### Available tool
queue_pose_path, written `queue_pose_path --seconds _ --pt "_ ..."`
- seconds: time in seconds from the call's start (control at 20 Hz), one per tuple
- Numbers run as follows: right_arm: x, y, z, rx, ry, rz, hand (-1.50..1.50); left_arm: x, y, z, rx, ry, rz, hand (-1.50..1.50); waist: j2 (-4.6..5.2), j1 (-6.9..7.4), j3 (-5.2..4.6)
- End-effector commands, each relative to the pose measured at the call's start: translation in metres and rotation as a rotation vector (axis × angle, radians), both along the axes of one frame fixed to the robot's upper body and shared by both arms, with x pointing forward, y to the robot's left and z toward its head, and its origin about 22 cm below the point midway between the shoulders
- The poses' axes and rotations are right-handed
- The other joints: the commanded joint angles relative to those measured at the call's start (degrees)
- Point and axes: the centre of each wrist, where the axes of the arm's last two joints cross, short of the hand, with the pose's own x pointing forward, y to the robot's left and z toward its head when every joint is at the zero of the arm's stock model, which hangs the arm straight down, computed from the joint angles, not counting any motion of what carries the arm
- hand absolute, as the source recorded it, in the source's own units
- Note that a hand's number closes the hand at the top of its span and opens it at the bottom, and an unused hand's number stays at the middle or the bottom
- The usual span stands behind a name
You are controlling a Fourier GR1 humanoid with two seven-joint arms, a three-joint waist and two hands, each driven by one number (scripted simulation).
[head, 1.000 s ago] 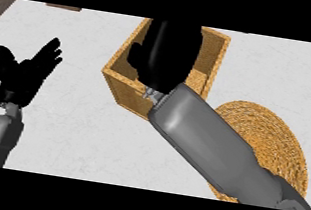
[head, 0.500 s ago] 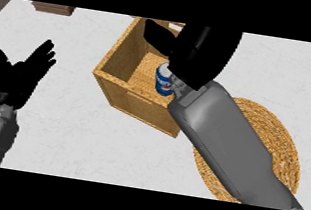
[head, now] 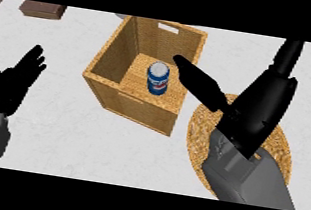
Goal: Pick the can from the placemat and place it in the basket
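The blue can stands upright inside the wooden basket. My right hand spreads open over the woven placemat. My left hand rests open at centre left.

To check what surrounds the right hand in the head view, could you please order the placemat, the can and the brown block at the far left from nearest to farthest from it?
From the right hand:
1. Placemat, directly beneath the hand and forearm.
2. Can, upright inside the basket, left of the hand.
3. Brown block, at the counter's far left corner.
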Motion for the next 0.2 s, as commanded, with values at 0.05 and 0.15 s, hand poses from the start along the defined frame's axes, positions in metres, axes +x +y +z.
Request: queue_pose_path --seconds 0.05,0.15 --pt "-0.062 -0.041 -0.011 0.117 0.139 0.028 -1.50 -0.009 0.019 -0.003 0.001 0.013 0.006 0.00 0.36 -0.35 -0.04" --pt "-0.094 -0.053 -0.012 0.078 0.155 0.075 -1.50 -0.007 0.006 0.004 -0.004 -0.008 -0.005 0.00 0.23 -0.32 -0.03"
